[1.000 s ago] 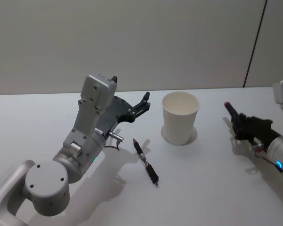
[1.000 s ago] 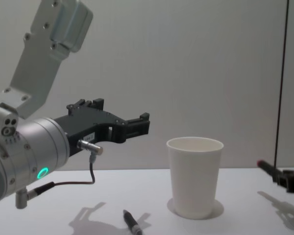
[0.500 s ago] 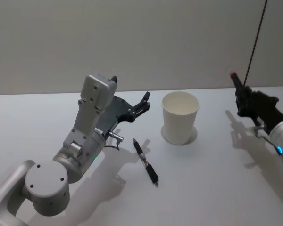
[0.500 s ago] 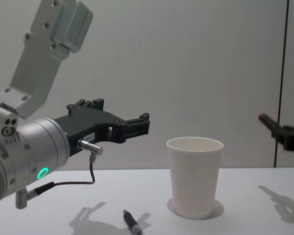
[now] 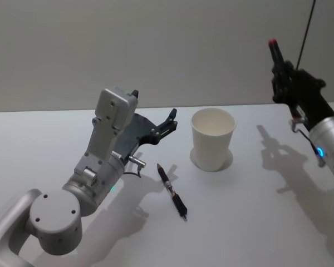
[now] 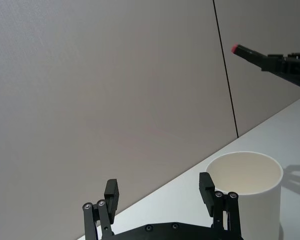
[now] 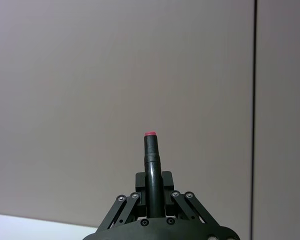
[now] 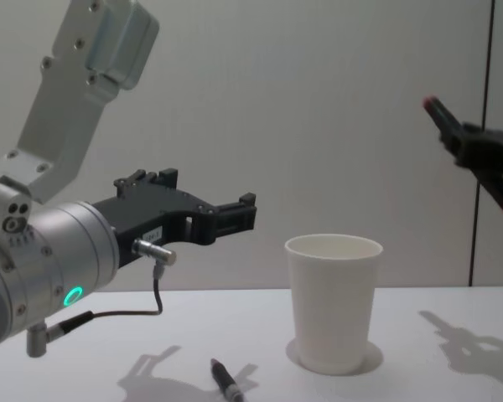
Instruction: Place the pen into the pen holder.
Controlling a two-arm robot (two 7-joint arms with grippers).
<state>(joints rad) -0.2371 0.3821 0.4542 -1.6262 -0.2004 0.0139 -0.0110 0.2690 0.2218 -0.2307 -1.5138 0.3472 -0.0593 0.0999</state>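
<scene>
White worktop (image 5: 250, 222): carries the pen holder and one loose pen; both arms throw shadows on it.
Left arm (image 5: 97, 167): grey, bent at the elbow, reaching forward from the robot's left, clear of the worktop; green ring lit at the wrist.
Right arm (image 5: 329, 146): on the robot's right, forearm slanting up and away; blue light lit near the wrist.
Pen holder (image 5: 212, 139): white paper cup, upright, mouth up, about mid-worktop between the two arms.
Left claw (image 6: 159, 186): fingers spread apart, hovering off the worktop just left of the pen holder, a little above rim height in the chest view.
Right claw (image 7: 153, 186): clamped on the red-tipped pen, high over the worktop, to the right of the pen holder and well above its rim.
Red-tipped pen (image 7: 151, 160): black barrel, red end sticking out past the fingertips and pointing upward, tilted; other end, also red, sticking out below the claw. Well apart from the pen holder.
Loose pen (image 5: 172, 191): black, lying flat on the worktop, nearer the robot than the left claw, near the pen holder on its left but apart from it.
</scene>
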